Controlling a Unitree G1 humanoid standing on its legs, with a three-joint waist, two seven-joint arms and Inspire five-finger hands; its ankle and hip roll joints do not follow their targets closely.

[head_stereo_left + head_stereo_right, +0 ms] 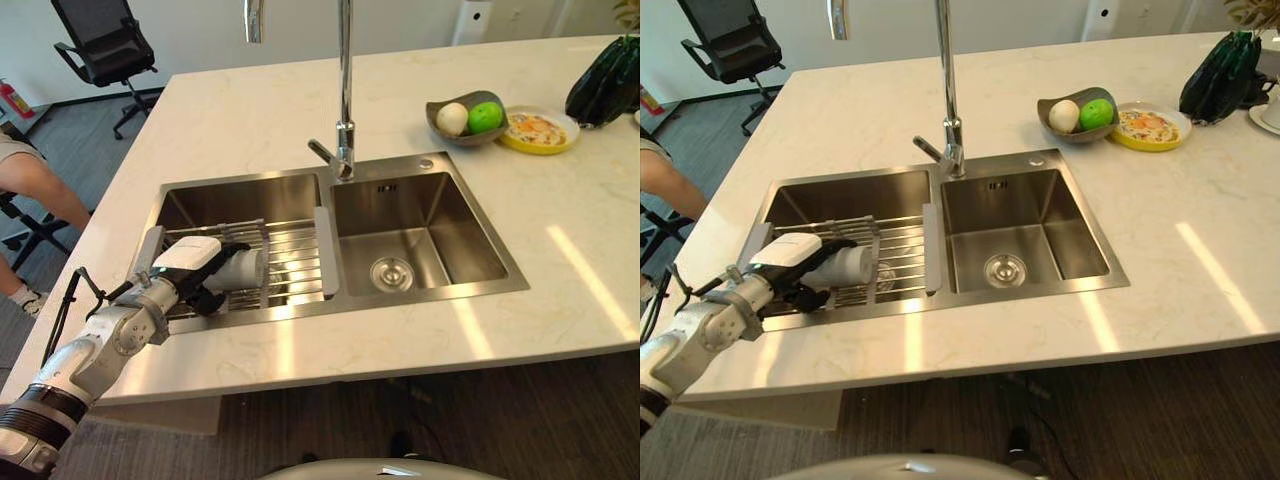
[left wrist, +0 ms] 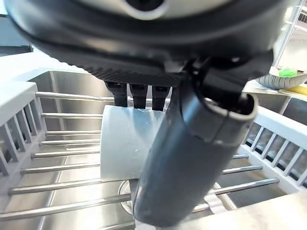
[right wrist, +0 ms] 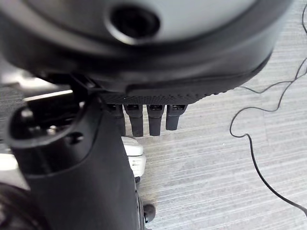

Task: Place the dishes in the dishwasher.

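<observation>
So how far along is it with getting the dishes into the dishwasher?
Barely started. Nothing looks loaded yet. In hand: nothing yet; the left hand is open round a white cup lying on the rack over the left sink basin. Left: lift it out and load it. The right hand hangs over the floor, holding nothing.

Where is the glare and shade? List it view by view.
Left eye view: bright streaks lie on the counter in front of the sink, whose steel shines. Left wrist view: the left hand, open round the cup, shades it. Right wrist view: the right hand hangs over evenly lit floor.
</observation>
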